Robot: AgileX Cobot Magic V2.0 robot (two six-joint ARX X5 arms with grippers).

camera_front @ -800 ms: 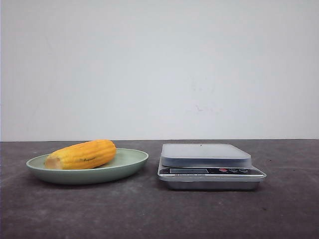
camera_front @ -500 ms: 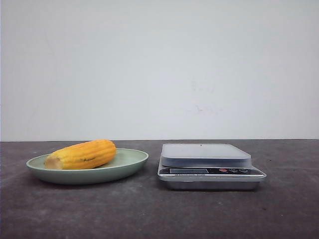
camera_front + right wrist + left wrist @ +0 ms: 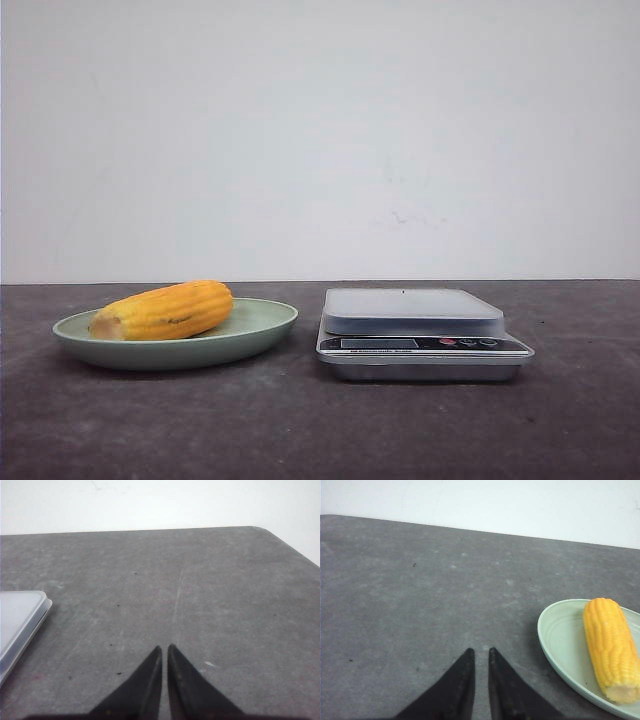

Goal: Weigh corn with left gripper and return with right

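The yellow-orange corn (image 3: 165, 310) lies on its side on a pale green plate (image 3: 262, 322) at the table's left, its paler cut end pointing left. The left wrist view shows the corn (image 3: 610, 647) and the plate (image 3: 560, 635) off to one side of my left gripper (image 3: 480, 651), which hovers over bare table, shut and holding nothing. A silver scale (image 3: 420, 335) stands to the right of the plate, its platform bare. My right gripper (image 3: 164, 647) is shut and holding nothing over bare table, with the scale's edge (image 3: 20, 620) off to its side. Neither arm shows in the front view.
A white wall backs the dark grey table. The table's rounded far corner (image 3: 260, 530) appears in the right wrist view. The scale's display and buttons (image 3: 465, 343) face the front.
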